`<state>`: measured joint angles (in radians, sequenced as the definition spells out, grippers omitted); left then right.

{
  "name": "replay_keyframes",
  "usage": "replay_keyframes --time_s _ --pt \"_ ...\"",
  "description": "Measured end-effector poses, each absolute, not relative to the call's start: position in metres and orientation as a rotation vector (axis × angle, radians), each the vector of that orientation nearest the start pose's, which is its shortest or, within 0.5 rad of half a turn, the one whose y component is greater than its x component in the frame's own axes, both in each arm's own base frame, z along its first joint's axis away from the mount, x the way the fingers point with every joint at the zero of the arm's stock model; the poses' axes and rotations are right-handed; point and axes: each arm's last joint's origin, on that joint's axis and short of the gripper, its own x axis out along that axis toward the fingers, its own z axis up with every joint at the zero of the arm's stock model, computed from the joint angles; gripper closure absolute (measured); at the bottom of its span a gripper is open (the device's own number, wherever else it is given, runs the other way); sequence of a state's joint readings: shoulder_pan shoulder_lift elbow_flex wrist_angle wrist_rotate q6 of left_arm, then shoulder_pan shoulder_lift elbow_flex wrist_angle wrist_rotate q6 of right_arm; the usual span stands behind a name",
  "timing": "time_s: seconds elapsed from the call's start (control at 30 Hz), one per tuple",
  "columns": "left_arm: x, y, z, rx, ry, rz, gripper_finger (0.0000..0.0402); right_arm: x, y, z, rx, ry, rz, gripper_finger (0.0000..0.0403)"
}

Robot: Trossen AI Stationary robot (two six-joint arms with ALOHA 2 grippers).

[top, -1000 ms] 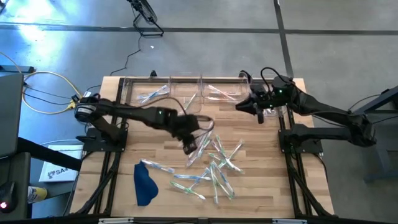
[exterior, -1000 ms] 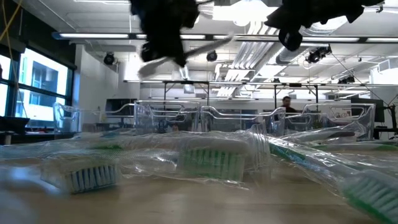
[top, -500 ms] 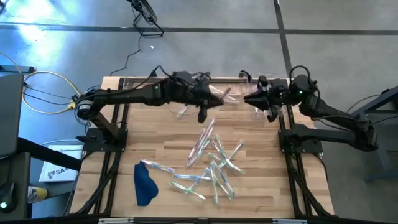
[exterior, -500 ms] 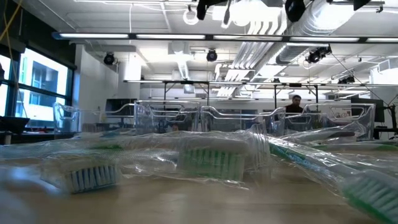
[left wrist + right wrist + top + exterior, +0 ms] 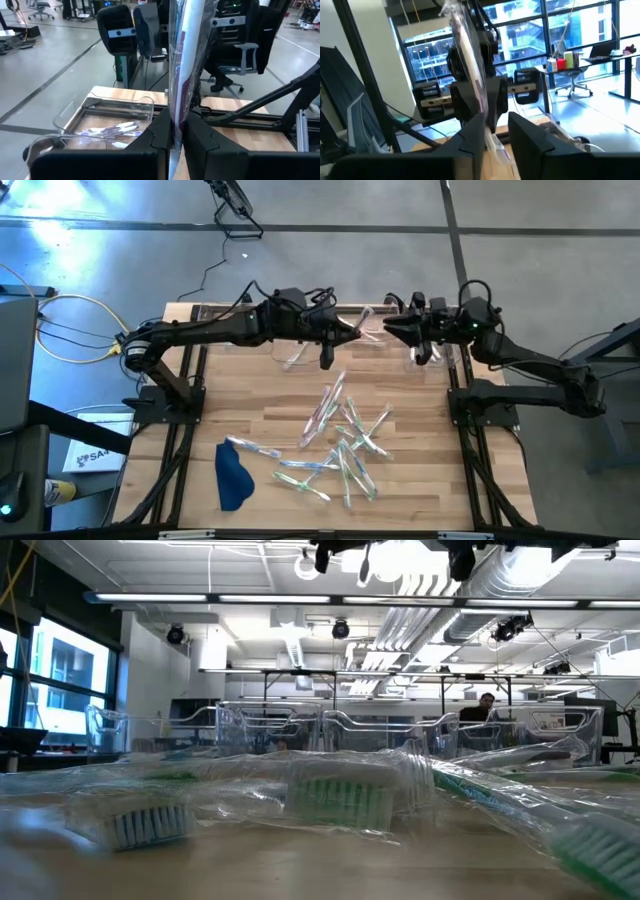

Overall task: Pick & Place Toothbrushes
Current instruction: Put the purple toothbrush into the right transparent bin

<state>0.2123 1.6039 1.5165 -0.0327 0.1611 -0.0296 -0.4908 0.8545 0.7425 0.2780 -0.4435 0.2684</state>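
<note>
My left pincer [image 5: 352,332] is high above the far edge of the surface [image 5: 250,420], near the middle, and it is pinching one wrapped toothbrush [image 5: 184,60] between its pressed fingers; in the left wrist view the brush stands straight up out of the grip. My right pincer [image 5: 390,333] is just beside it, coming from the far right corner, with its fingers [image 5: 470,135] a little spread and the tip of the same toothbrush near them or between them. I cannot tell if the right one already touches it.

I judge this step to be a handover in the air, or a placing into one of the bins. For the next move I think the right pincer must close on the wrapper before the left one lets go, and the glossy wrapper can slip, so the grip should be firm and on the handle.

The clear bins [image 5: 250,328] stand in a row along the far edge. The left bin has a few toothbrushes inside, and the right bin [image 5: 350,330] also shows some; the middle one I cannot read well because the arm covers it.

The remaining toothbrushes [image 5: 345,445] lie in a loose pile at the middle of the surface toward the near edge. A dark blue cloth [image 5: 233,477] lies near the near left corner, with one brush just beside it.
</note>
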Motion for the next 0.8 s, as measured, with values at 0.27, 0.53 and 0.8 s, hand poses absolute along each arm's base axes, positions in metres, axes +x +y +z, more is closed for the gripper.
replay_keyframes --time_s 0.27,0.53,0.8 --pt "0.366 0.076 0.392 -0.049 0.141 0.058 0.0378 0.182 -0.081 0.349 0.182 -0.17 -0.016 0.0222" --pt "0.366 0.076 0.39 -0.053 0.162 0.058 0.0378 0.203 -0.071 0.344 0.111 -0.191 0.025 0.0163" --pt "0.366 0.076 0.39 -0.053 0.162 0.058 0.0378 0.223 -0.069 0.333 0.115 -0.174 0.017 0.0153"
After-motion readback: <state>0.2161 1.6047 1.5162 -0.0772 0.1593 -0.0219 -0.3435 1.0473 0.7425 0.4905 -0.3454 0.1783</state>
